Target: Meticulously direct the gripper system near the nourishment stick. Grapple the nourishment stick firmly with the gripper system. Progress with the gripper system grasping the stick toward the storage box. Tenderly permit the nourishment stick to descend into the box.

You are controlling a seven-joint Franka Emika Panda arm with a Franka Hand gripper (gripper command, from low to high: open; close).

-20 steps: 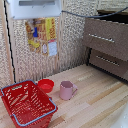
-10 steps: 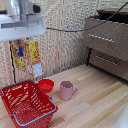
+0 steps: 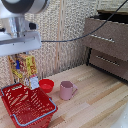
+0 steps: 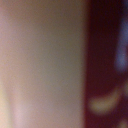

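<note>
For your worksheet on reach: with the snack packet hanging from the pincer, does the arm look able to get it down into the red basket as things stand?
Probably yes: the snack packet hangs over the red basket's open top, nothing visible between them.

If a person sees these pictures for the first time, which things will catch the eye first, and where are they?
The big white hand at the exterior view's upper left stands out first, with the yellow-orange packet hanging below it over the far end of the red basket. Next come the pink mug and the small red bowl on the wooden table. The wrist view is only a blur.
</note>
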